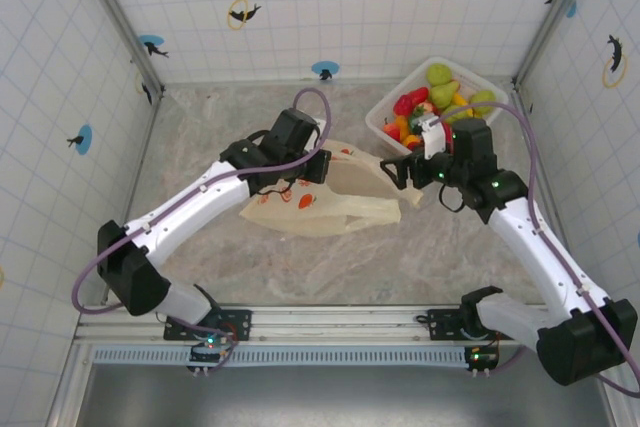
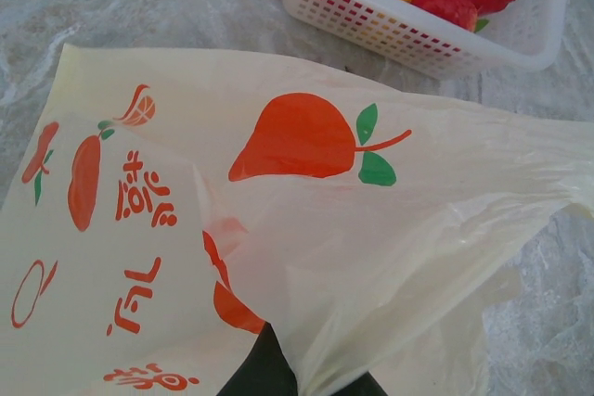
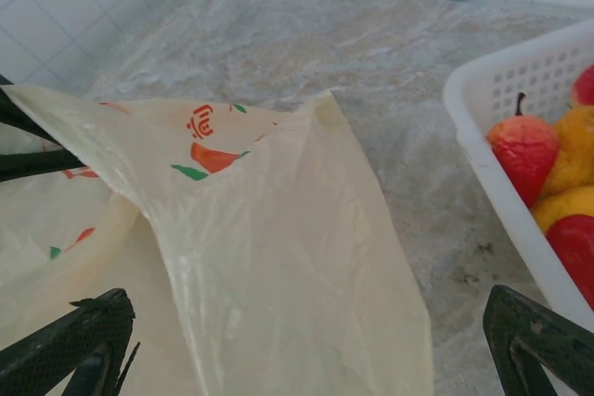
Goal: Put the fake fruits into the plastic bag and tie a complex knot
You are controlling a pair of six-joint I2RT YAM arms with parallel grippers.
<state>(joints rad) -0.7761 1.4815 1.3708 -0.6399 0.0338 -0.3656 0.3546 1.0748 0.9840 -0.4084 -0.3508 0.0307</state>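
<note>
From above, bare marbled table (image 1: 190,127) lies open at 12 o'clock of the plastic bag (image 1: 320,209), out to the tiled wall (image 1: 60,97). The left gripper (image 1: 316,167) sits over the bag's 11 o'clock edge with its jaws together, pinching a fold of film. Its wrist camera shows the film bunching down into the dark fingers (image 2: 269,373). The bag lies mid-table, with free table along its 6 o'clock edge. The right gripper (image 1: 402,165) hangs at the bag's 2 o'clock corner, jaws wide apart, astride a raised flap. At 1 o'clock the white basket (image 1: 377,119) holds the fake fruits (image 1: 440,97), its rim just beside that gripper.
</note>
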